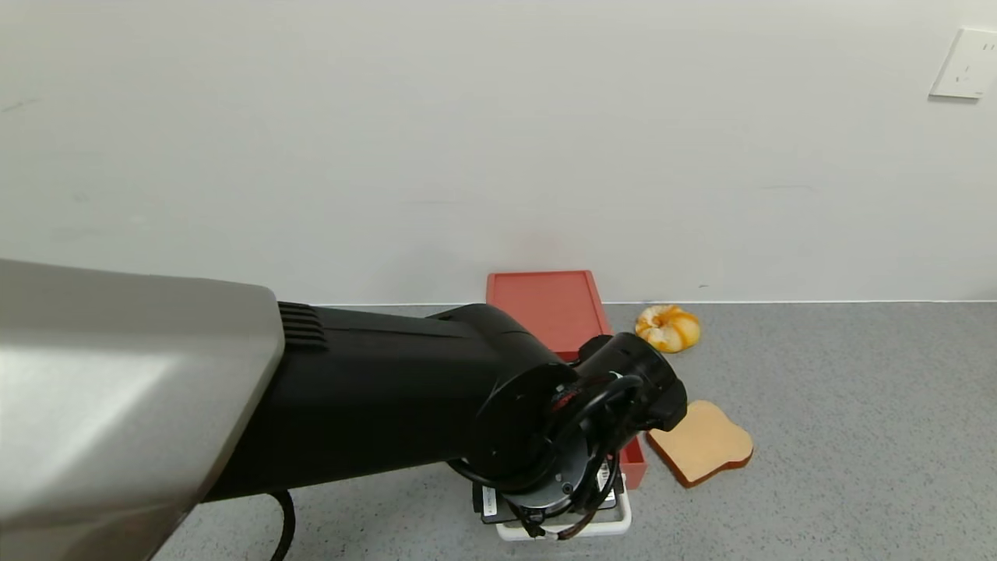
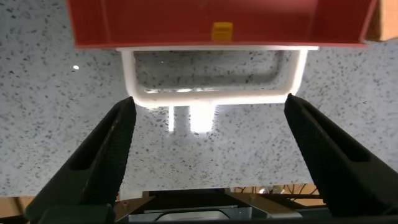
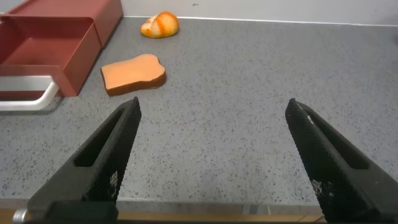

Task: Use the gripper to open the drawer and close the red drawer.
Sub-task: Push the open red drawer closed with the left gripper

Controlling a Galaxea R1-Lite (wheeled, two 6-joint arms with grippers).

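Toast slice point(image 1: 701, 442) lies flat on the grey tabletop point(image 1: 857, 436), just beside the drawer's right wall. Orange-white bun point(image 1: 667, 328) sits farther back near the wall, beside the red box point(image 1: 549, 304). White wall socket point(image 1: 964, 64) far upper right.

Drawer point(image 2: 217, 25) is pulled out of the box. Its white loop handle point(image 2: 211, 96) lies dead ahead of the left gripper point(image 2: 208, 155), between the lines of the two jaws but beyond their tips, not touching. Left jaws spread wide, holding nothing. Only bare tabletop between jaws and handle.

Left arm point(image 1: 374, 397) reaches across the head view from the left, wrist bent down over the drawer front, hiding most of the tray.

Right gripper point(image 3: 211, 162) off to the side, low over the tabletop, jaws spread, empty; drawer and toast well ahead of its jaws, off to one side
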